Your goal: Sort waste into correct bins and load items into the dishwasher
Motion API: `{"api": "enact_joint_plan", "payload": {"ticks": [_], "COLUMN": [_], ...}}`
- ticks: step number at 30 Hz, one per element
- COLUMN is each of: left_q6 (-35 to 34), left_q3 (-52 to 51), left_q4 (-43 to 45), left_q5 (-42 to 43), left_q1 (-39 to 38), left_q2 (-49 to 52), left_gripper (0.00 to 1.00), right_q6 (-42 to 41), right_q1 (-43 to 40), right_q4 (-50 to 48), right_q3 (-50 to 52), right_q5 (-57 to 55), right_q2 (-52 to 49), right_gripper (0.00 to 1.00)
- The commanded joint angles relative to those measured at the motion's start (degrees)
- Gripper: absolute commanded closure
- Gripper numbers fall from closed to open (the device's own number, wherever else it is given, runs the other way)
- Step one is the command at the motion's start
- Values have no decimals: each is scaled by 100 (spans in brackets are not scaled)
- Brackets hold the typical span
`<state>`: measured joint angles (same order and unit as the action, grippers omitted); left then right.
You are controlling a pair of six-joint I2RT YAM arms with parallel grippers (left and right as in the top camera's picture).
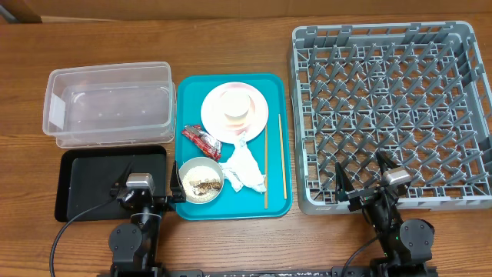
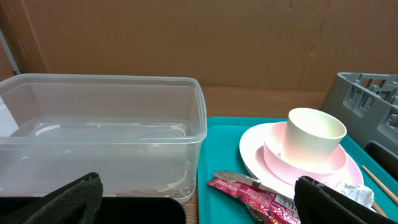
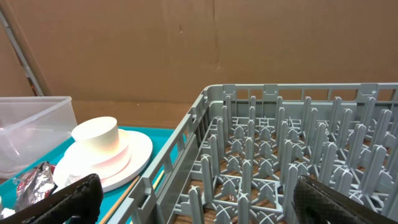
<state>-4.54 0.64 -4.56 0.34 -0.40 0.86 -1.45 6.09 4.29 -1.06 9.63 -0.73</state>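
On the teal tray (image 1: pixel 275 92) lie a pink plate (image 1: pixel 255 115) carrying a white cup (image 1: pixel 236 108), a red wrapper (image 1: pixel 201 141), a crumpled tissue (image 1: pixel 244 168), a white bowl (image 1: pixel 201 181) of grains and brown bits, and two chopsticks (image 1: pixel 267 173). The clear tub (image 1: pixel 108 104) and black tray (image 1: pixel 84 185) stand left of it, both empty. The grey dish rack (image 1: pixel 392 100) is on the right. My left gripper (image 1: pixel 151 185) hangs open over the black tray's right end, with the wrapper (image 2: pixel 249 196) just ahead. Open too, my right gripper (image 1: pixel 363 175) hovers over the rack's front left corner (image 3: pixel 280 155).
A brown cardboard wall (image 2: pixel 186 37) closes off the back of the table. The tub (image 2: pixel 99 130) rises in front of my left gripper, and the rack's upright pegs (image 3: pixel 249 155) stand under my right one. Bare wood shows between the tray and rack.
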Motion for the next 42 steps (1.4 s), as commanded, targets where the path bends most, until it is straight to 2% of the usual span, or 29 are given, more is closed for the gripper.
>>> {"api": "enact_joint_plan", "payload": {"ticks": [1, 29, 32, 35, 42], "left_q6": [-83, -79, -85, -90, -59], "left_q3": [-37, -37, 37, 621, 2577], "left_q4": [13, 55, 227, -284, -2433], "left_q5": [-55, -79, 417, 1132, 1158], "left_q1": [-28, -26, -28, -28, -28], "left_q2": [-59, -59, -59, -59, 114], "left_gripper": [0, 0, 0, 0, 0], "right_q6": [35, 35, 33, 35, 35], "right_q1": [33, 33, 33, 33, 33], "right_q4": [-33, -33, -33, -33, -33], "right_q3": [61, 61, 61, 61, 61], "right_q5": [-55, -55, -55, -55, -55], "right_q2": [57, 57, 57, 57, 57], "right_gripper": [0, 0, 0, 0, 0]}}
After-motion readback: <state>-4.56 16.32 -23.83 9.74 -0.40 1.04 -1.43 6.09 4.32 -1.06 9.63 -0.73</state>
